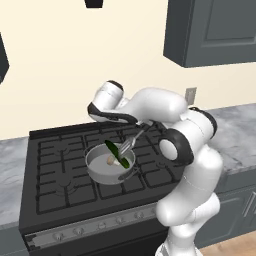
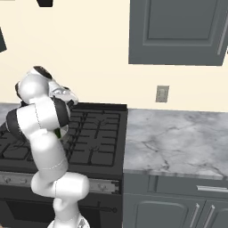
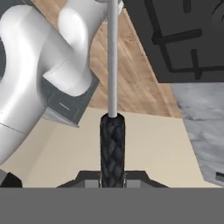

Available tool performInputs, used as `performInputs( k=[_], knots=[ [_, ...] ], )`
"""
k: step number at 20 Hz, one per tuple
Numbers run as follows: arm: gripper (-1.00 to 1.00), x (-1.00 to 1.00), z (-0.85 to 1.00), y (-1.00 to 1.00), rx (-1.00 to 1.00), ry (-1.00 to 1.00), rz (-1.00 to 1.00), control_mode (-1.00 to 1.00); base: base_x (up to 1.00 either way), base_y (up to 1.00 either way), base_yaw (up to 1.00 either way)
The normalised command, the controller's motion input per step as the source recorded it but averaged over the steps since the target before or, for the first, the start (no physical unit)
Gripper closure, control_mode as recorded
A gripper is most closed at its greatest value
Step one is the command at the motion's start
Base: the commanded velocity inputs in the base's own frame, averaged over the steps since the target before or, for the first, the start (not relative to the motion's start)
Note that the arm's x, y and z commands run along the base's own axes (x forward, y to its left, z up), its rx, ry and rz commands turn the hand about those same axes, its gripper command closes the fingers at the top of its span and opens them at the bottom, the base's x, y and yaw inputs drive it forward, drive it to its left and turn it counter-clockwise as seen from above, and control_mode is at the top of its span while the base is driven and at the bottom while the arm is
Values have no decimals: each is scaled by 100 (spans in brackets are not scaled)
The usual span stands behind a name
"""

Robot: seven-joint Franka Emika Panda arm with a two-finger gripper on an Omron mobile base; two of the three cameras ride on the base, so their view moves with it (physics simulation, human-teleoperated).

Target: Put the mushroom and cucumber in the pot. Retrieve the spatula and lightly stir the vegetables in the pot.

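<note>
The grey pot [image 1: 99, 172] sits on the middle of the black stove [image 1: 55, 175]. Inside it lie the dark green cucumber [image 1: 115, 152], slanted against the right rim, and the small beige mushroom [image 1: 110, 160] beside it. The spatula [image 1: 127, 145] slopes down from the right, its grey blade over the cucumber at the pot's right side. My gripper [image 1: 145, 125] is tucked under my forearm at the spatula's upper end. In the hand view my gripper [image 3: 112, 178] is shut on the black textured handle [image 3: 112, 146], and the grey shaft [image 3: 112, 57] runs straight away from it.
Grey marble counter [image 2: 173, 142] runs to the right of the stove [image 2: 98, 133], with an outlet [image 2: 162, 93] on the wall and a dark upper cabinet [image 2: 178, 31] overhead. My own white arm folds over the stove's right half. More counter [image 1: 10, 170] lies on the left.
</note>
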Motion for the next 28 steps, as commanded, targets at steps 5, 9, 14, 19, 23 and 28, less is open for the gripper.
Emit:
performInputs(
  k=[5,9,14,19,23,28],
  knots=[
    [100,10,-15,-11,-1,14,0,-100,0,0,0],
    [100,-8,-21,0,-2,24,0,-100,0,0,0],
    [100,5,-16,0,-2,23,0,-100,0,0,0],
    [100,35,-9,0,-1,26,0,-100,0,0,0],
    [100,26,-2,19,0,14,1,-100,0,0,0],
    [100,4,0,36,0,10,8,-100,0,0,0]
  ],
)
